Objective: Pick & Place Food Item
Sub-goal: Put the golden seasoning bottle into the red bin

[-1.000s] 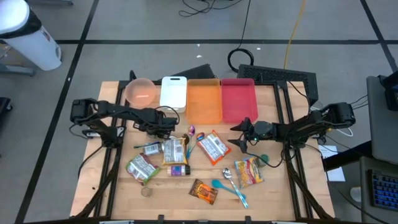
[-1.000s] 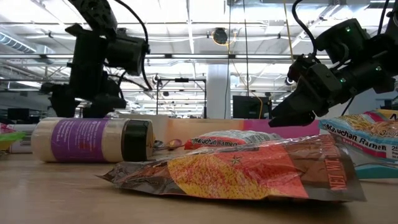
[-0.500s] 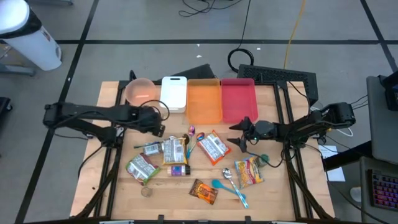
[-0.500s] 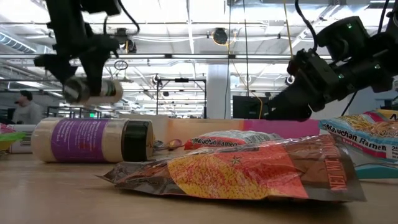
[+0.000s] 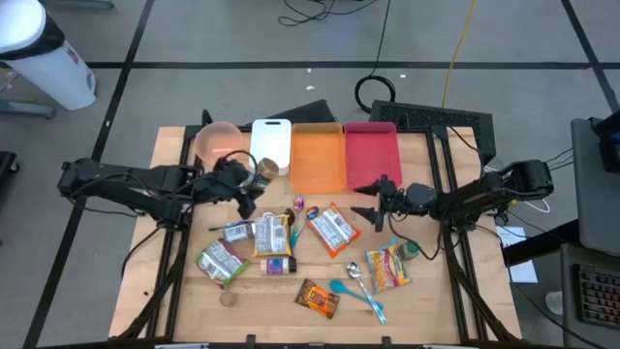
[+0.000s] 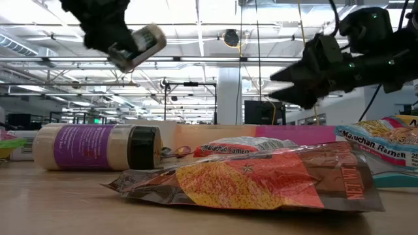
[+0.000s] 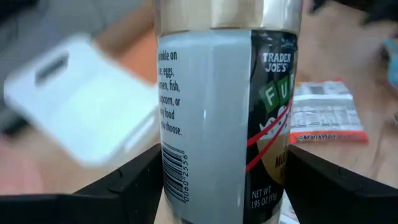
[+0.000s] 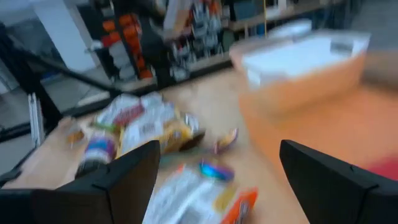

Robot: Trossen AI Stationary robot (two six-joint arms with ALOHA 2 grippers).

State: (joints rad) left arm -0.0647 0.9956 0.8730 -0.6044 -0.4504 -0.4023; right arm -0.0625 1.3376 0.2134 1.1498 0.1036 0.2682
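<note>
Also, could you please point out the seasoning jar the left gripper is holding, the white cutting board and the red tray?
seasoning jar (image 7: pixel 217 112): left wrist view, middle of its label.
white cutting board (image 5: pixel 270 145): high view, centre of its flat face.
red tray (image 5: pixel 371 155): high view, bare floor of the tray.

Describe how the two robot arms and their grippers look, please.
Both arms are dark, slim and jointed, with black cables along them. The left gripper and the right gripper each end in two black, pointed, wedge-shaped fingers. Small green lights show on the right arm in the low view.
</note>
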